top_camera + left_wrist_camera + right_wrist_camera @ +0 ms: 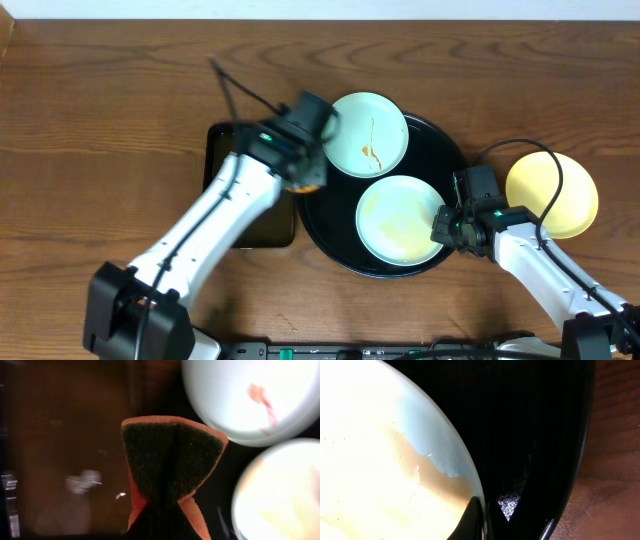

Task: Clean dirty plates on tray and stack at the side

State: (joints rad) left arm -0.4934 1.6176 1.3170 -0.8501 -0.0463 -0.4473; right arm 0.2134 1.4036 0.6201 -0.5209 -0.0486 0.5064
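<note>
You have the left gripper [303,172] pinching a folded orange sponge with a dark green scouring face [172,457], held over the left edge of the large round glossy black tray [322,218], just beside a smaller rectangular black tray [225,150]. Two pale mint-blue round plates sit on the big tray: the upper one [368,133] carries a thin orange-brown sauce streak, and the lower one [402,220] is smeared yellowish-brown. The pale yellow round plate [552,195] lies off the tray on the brown wooden table [100,120], to the right. The right gripper [447,222] sits at the lower plate's right rim, one dark finger [471,520] at the edge. It is clamped on the rim.
</note>
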